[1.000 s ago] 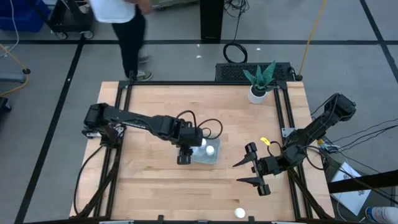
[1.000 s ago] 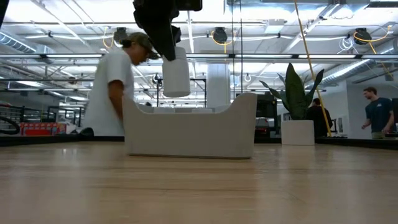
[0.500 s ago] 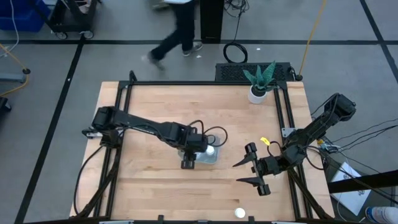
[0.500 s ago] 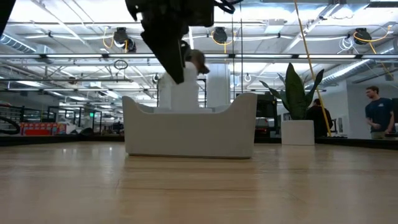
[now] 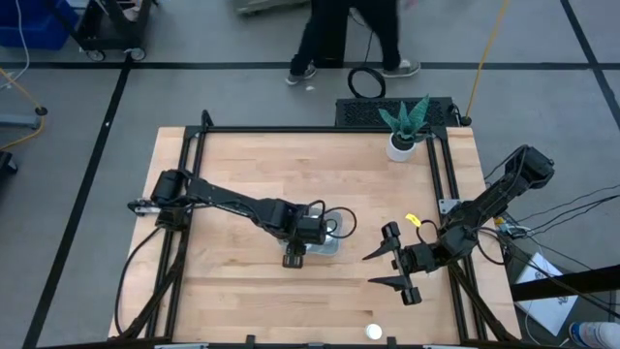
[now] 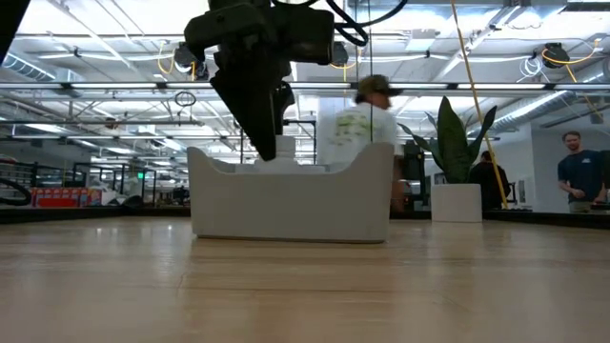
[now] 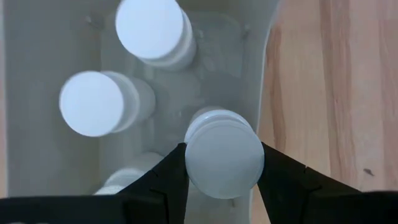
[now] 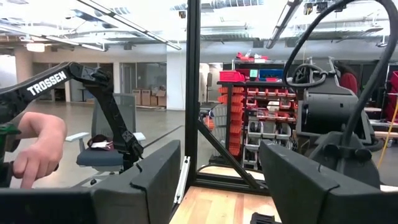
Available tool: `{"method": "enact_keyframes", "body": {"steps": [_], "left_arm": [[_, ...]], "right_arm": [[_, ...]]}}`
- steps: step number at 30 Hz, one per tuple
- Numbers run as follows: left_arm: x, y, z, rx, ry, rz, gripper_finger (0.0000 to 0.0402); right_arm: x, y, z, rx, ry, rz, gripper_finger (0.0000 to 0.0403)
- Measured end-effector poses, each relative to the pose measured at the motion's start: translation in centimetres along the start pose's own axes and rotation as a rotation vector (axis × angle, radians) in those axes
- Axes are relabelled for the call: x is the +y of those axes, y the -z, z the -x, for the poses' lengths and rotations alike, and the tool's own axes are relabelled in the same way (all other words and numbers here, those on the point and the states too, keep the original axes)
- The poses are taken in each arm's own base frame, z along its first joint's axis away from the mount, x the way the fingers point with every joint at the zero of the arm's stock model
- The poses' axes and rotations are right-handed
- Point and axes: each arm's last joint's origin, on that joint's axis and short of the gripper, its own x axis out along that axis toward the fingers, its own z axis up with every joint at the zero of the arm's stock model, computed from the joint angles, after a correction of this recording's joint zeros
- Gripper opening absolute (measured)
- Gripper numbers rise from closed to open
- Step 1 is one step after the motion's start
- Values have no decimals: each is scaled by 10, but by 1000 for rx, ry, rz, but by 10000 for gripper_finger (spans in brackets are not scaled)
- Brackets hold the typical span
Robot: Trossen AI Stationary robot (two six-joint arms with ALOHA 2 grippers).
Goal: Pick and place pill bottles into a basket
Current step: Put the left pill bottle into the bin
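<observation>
The basket (image 5: 330, 243) is a pale low tray at the table's middle; in the low view (image 6: 291, 205) its wall faces me. My left gripper (image 7: 222, 155) reaches down into it, shut on a white pill bottle (image 7: 224, 152). In the high view, my left gripper (image 5: 310, 233) covers the basket's left part. Two more bottles (image 7: 149, 28) (image 7: 93, 102) stand upright on the basket's floor, and a third (image 7: 124, 177) shows in part. Another bottle (image 5: 374, 332) stands on the table near the front edge. My right gripper (image 5: 389, 268) is open and empty at the right. My left gripper pinches the bottle by the sides of its cap (image 7: 194, 155) between its two fingers. The fingers (image 7: 168, 177) come from above and point down. The bottle is upright inside the basket, near one wall. Whether its base rests on the floor, I cannot tell.
A white pot with a green plant (image 5: 399, 145) stands at the table's far right corner. A small yellow object (image 5: 412, 220) lies by the right frame. A person (image 5: 339, 39) walks past the far edge, and also shows in the low view (image 6: 367, 124).
My left gripper has gone down and a little toward the table's right edge with the bottle. The bottle, which hung above the basket's rim, is now down inside the basket. The gripper stays shut on it. A person has walked rightward behind the table.
</observation>
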Motion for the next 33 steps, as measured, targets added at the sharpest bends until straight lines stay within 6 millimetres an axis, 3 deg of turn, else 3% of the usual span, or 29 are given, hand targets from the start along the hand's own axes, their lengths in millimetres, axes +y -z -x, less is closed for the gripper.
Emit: {"method": "enact_keyframes", "body": {"steps": [7, 13, 17, 23, 33], "left_arm": [[-1, 0, 0, -2, 13, -3, 194], [-1, -2, -5, -6, 14, -5, 163], [0, -3, -5, -20, 8, -10, 163], [0, -4, -11, -20, 7, -15, 200], [-1, -5, -15, -19, 22, -15, 163]], "right_arm": [[0, 0, 0, 0, 0, 0, 212], [0, 0, 0, 0, 0, -14, 212], [0, 0, 0, 0, 0, -14, 212], [0, 0, 0, 1, 0, -14, 212], [0, 0, 0, 0, 0, -15, 212]]}}
